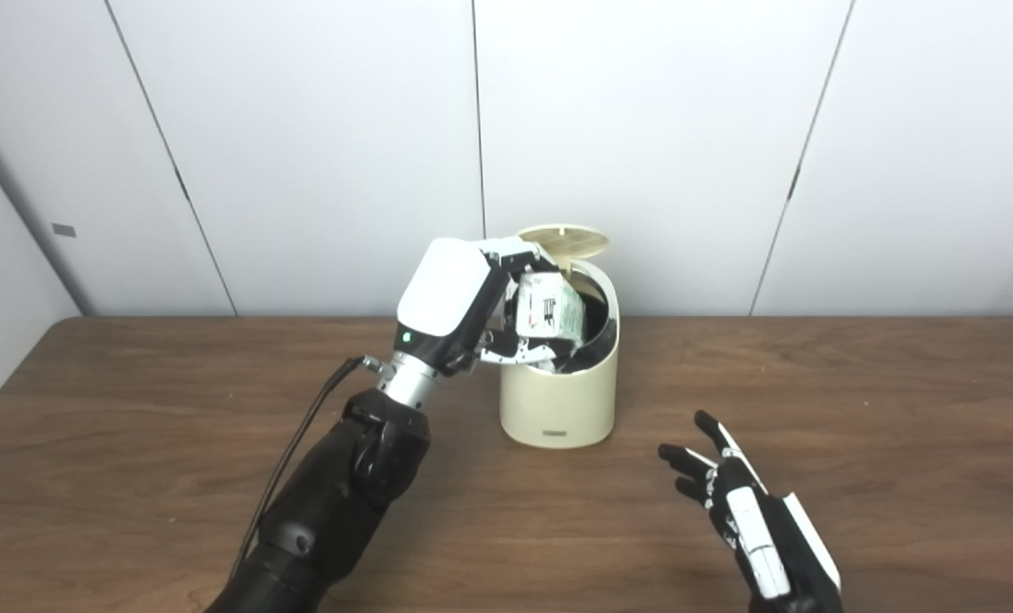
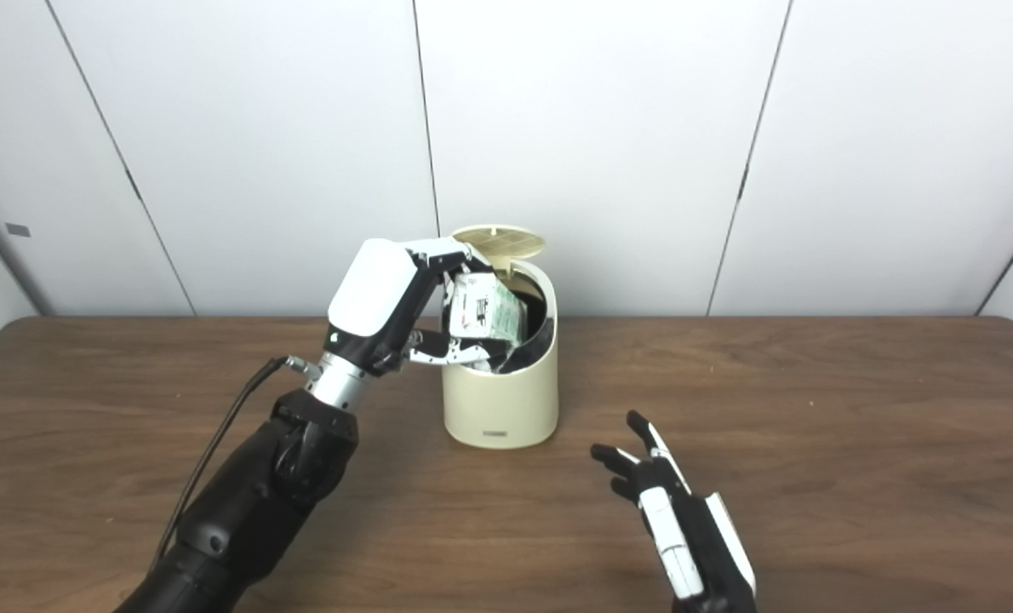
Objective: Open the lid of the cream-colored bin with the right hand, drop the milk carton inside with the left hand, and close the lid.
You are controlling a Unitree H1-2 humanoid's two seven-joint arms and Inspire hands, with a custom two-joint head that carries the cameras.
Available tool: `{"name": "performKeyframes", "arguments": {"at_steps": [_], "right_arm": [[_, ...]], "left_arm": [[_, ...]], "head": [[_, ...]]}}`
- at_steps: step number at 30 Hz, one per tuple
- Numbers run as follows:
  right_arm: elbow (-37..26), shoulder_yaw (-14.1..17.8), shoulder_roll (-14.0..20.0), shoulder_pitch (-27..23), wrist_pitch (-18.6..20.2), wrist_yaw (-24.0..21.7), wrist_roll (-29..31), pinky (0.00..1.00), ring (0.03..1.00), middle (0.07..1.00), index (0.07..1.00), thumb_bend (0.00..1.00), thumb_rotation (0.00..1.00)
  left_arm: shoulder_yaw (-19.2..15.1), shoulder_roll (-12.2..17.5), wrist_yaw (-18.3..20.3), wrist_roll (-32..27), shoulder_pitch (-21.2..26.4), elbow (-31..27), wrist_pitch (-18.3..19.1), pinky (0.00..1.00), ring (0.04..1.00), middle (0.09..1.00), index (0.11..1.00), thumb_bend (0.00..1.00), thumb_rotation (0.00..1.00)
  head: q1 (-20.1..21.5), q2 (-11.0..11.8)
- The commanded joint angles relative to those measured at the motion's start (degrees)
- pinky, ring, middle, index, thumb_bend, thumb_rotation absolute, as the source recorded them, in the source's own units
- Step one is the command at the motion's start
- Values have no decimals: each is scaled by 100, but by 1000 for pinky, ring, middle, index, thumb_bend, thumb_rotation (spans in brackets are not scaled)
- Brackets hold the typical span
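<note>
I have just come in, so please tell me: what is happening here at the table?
The left hand holds the milk carton over the mouth of the cream-colored bin. The lid stands open at the back. The right hand is open above the table, apart from the bin.

Wooden table (image 1: 855,400): dark brown, spanning the lower frame. White panelled wall (image 1: 319,145): upper frame, with dark vertical seams.

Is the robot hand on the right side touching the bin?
No, the right robot hand hovers open above the table, well apart from the cream-colored bin.
</note>
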State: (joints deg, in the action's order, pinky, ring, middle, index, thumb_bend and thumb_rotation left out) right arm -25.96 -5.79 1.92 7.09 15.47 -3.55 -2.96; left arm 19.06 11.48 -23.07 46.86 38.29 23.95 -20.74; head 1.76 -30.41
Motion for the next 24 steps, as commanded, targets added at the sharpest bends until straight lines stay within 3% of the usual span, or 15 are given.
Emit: {"name": "performKeyframes", "arguments": {"at_steps": [1,11,19,24], "right_arm": [[-240,6,-3,-98,-84,-31,45,868,879,812,950,585,976],[-235,5,-1,-96,-86,-29,56,856,867,805,940,579,970],[-216,20,-9,-115,-90,-31,95,862,863,792,936,576,964],[-222,8,-11,-120,-95,-34,85,856,857,788,928,580,964]], "left_arm": [[-67,54,-87,26,180,-152,14,447,522,592,573,1000,93],[-73,50,-133,41,207,-93,-1,446,517,592,573,1000,101],[-61,79,207,-68,229,-117,130,479,550,624,603,1000,238],[-90,82,528,-225,175,-211,210,496,566,648,627,1000,224]], "head": [[5,-6],[5,-6],[2,-14],[14,-18]]}}
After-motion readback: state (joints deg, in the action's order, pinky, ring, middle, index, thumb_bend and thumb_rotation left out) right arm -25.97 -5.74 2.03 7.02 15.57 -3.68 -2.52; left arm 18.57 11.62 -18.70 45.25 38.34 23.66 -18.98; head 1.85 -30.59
